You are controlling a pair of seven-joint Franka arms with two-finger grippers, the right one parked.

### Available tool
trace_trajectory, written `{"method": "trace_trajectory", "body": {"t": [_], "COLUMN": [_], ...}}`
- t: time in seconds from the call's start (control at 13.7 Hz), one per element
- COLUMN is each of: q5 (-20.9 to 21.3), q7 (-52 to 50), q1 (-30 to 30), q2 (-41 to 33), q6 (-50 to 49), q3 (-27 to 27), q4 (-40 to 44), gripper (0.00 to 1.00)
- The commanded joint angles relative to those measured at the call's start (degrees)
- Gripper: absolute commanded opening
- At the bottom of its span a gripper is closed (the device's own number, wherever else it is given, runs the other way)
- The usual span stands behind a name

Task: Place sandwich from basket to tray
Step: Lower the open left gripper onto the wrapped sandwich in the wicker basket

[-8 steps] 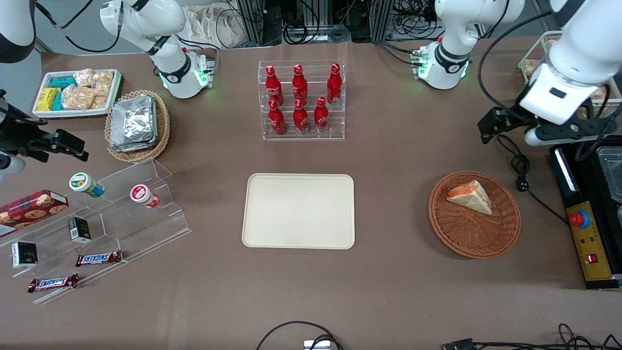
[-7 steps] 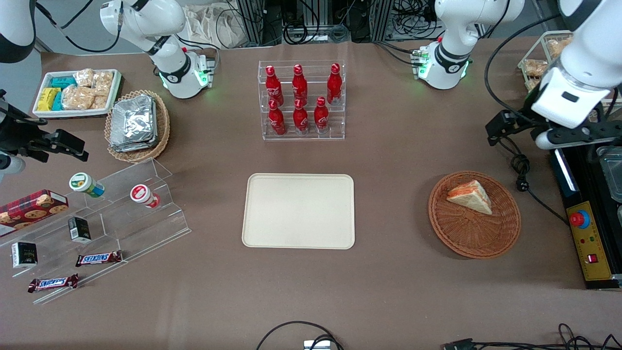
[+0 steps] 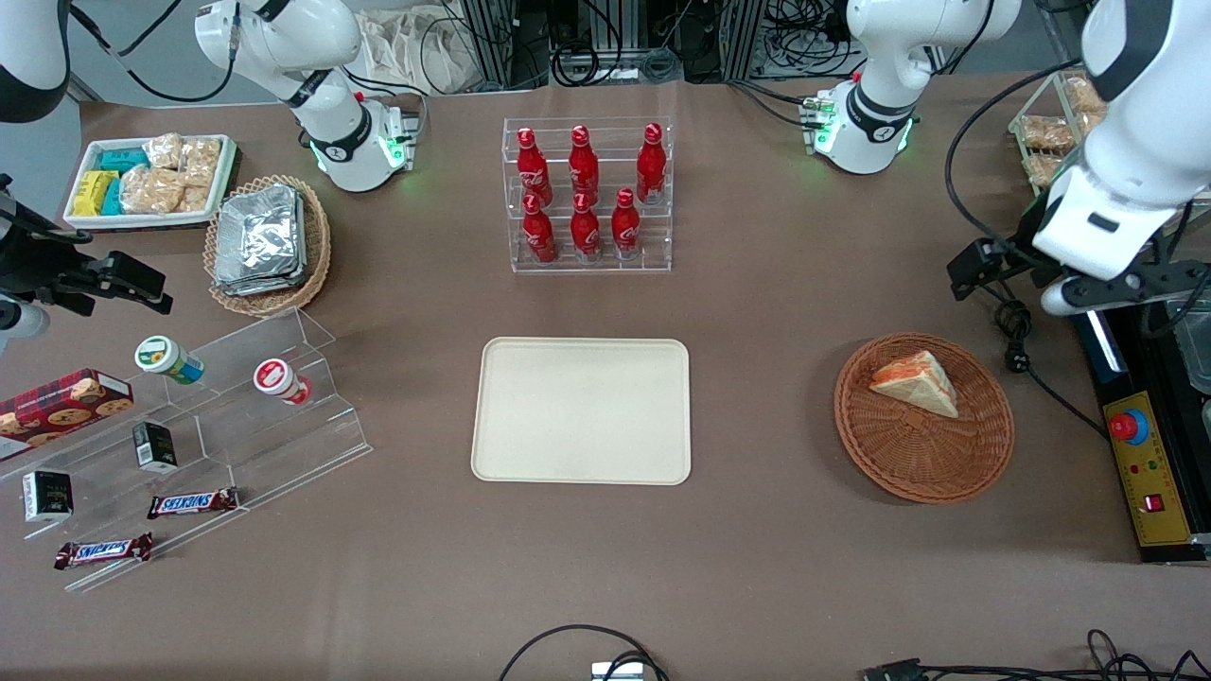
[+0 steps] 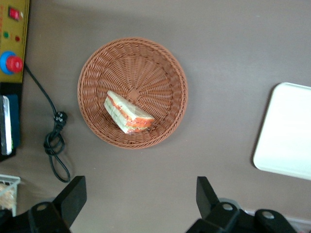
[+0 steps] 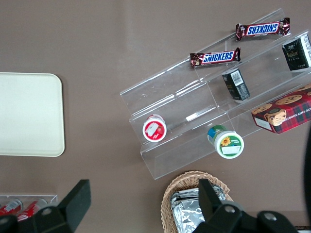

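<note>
In the middle of the brown matte counter's depth, two flat things rest apart: the cream, smooth, round-cornered rectangular tray (image 3: 581, 410), and, toward the working arm's end of the counter, the round shallow basket (image 3: 923, 416) of reddish-brown woven wicker. Inside that basket, on the part farther from the camera, lies the sandwich (image 3: 915, 383), a triangular wedge of soft white bread with orange-red and green layers. Its long axis runs slantwise, with the narrow tip aimed toward the camera and toward the working arm's end. Farther from the camera than the basket, the gripper (image 4: 141, 196) hangs well above the counter, its black fingers (image 4: 72, 196) spread wide, holding nothing.
</note>
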Motion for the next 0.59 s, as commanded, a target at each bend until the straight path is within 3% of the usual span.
{"method": "trace_trajectory", "body": {"t": [0.0,0.22,0.51], "q5": [-0.1,0.1,0.9], "q7": [-18.3,-27.6,-36.7], "q1": [0.8,0.8,0.6], "q2": [1.8,1.4,4.0], "q6": [4.5,18.1,29.8], "q3": [1.6,4.6,5.3], "q4": [-3.3,-15.6,-25.6], "gripper": [0.99,0.99,0.99]}}
